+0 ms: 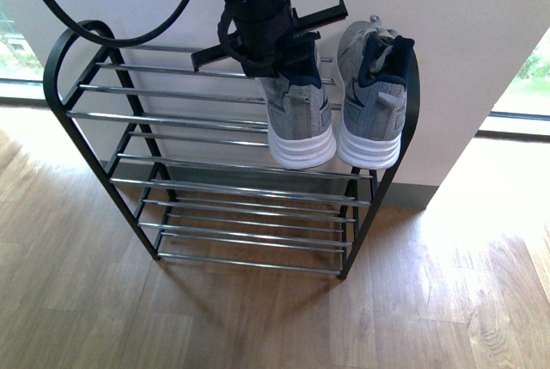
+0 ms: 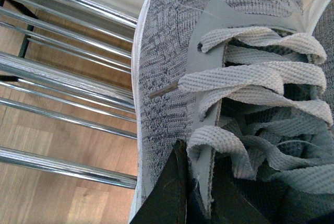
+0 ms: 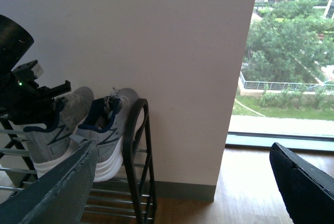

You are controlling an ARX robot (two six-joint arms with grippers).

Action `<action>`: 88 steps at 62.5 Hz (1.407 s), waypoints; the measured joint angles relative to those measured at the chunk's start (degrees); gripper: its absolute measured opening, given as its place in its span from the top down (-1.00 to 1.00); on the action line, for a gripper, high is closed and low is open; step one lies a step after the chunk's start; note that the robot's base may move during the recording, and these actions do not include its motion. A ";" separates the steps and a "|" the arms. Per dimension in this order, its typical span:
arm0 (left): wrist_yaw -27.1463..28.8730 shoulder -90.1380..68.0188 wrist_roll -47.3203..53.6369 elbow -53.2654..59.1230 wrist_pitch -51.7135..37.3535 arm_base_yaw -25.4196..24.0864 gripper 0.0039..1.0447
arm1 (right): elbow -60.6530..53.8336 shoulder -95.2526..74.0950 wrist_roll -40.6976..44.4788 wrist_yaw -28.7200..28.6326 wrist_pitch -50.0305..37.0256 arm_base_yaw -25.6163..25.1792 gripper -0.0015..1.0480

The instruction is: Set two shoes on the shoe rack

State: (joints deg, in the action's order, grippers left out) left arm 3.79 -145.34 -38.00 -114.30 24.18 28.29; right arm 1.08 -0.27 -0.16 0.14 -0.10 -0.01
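- I find the right gripper (image 3: 182, 151) held back from the shoe rack (image 1: 172, 119), off its right end. Its jaws stand wide apart, with nothing between them.
- The wooden floor (image 1: 258, 317) carries the rack, which stands with its back against a white wall (image 1: 447, 59).
- The rack has black side frames and several tiers of thin silver bars. I see nothing on the lower tiers.
- Both shoes are on the top tier, at the rack's right end. They are grey knit trainers with white soles and navy lining.
- Their heels face the robot and hang slightly past the front bar, and their toes point at the wall.
- The second shoe (image 1: 371, 102) sits right against the rack's right side frame.
- The gripped shoe (image 1: 301, 124) sits just beside it, towards the middle of the rack. I cannot tell whether the two touch.
- The left gripper (image 1: 288, 64) comes down from above into the opening of the gripped shoe.
- In the left wrist view its dark jaws are closed on the grey flap beside the laces (image 2: 261, 78).
- A black cable (image 1: 129, 38) loops from the left arm across the rack's upper left corner.
- Past the rack's right end, beyond the wall, a window (image 3: 292, 51) shows trees and buildings.
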 joint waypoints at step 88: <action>11.47 52.41 36.61 81.48 -85.40 -12.98 0.73 | 0.00 0.00 0.00 -0.04 0.00 0.00 -0.82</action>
State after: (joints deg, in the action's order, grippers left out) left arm 15.27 -92.92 -1.39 -32.82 -61.21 15.31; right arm 1.08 -0.27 -0.16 0.10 -0.10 -0.01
